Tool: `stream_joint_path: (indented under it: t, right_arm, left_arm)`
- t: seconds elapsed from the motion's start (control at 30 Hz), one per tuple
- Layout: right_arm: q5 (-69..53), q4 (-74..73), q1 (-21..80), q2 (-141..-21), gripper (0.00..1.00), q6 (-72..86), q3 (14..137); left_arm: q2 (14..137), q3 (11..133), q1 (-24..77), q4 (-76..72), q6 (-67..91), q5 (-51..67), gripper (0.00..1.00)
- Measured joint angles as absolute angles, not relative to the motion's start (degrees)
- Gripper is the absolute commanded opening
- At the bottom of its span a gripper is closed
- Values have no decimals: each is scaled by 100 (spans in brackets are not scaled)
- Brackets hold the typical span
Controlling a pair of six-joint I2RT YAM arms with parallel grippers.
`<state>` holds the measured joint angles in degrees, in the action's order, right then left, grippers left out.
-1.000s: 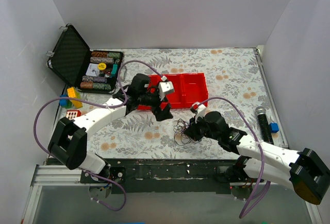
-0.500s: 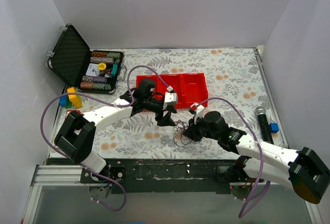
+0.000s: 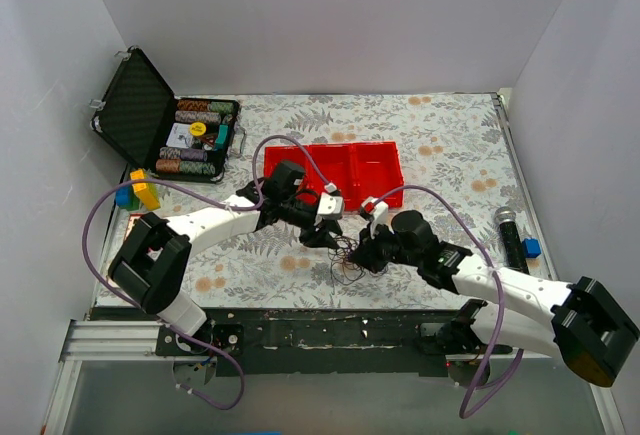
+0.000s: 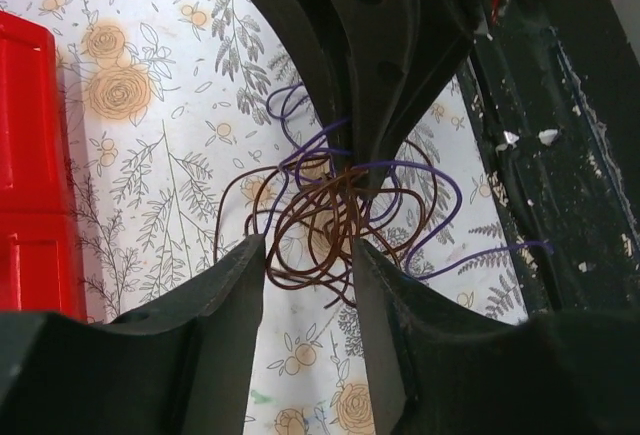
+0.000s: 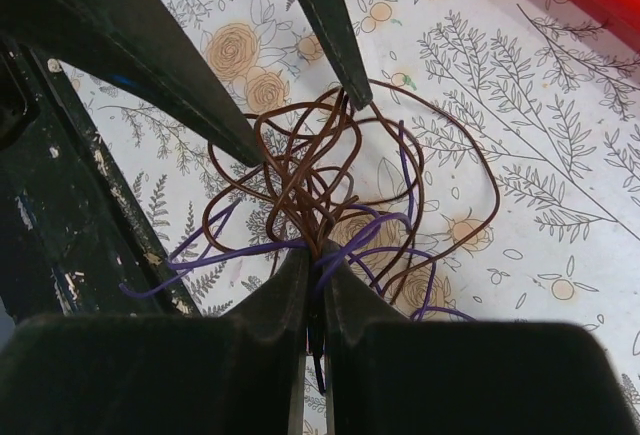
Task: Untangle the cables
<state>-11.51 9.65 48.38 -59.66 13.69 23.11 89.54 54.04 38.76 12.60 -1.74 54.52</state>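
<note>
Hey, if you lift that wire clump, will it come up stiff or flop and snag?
Probably floppy: the cables are thin and lie in loose curls. Likely light, so the whole clump may drag along. The brown and purple strands cross, and the right gripper pinches them, so expect snagging.
</note>
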Motion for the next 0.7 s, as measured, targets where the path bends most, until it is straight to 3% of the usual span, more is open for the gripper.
stream_joint_path:
  t: [0.1, 0.2, 0.3, 0.37, 0.57, 0.7]
  right_arm:
    - [-1227, 1007, 4838, -6036, 1, 1343, 2320]
    - [-1238, 1007, 4838, -6051, 18, 1330, 2322]
    - [-1192, 1007, 4838, -6047, 39, 1334, 2324]
    - [-1096, 993, 4838, -6014, 49, 1369, 2324]
    - [-558, 897, 4834, -5260, 72, 1557, 2193]
    - [-307, 847, 4814, -4687, 77, 1730, 1931]
  left_arm:
    - [8954, 5308, 3874, 1293, -257, 5419, 11]
    - [8949, 5297, 3876, 1271, -272, 5315, 0]
    - [8910, 5295, 3876, 1181, -202, 5135, 0]
    - [8814, 5251, 3876, 1085, -45, 4954, 0]
    - [8134, 4930, 3795, 838, 593, 4316, 0]
    - [7570, 4650, 3721, 843, 882, 4012, 0]
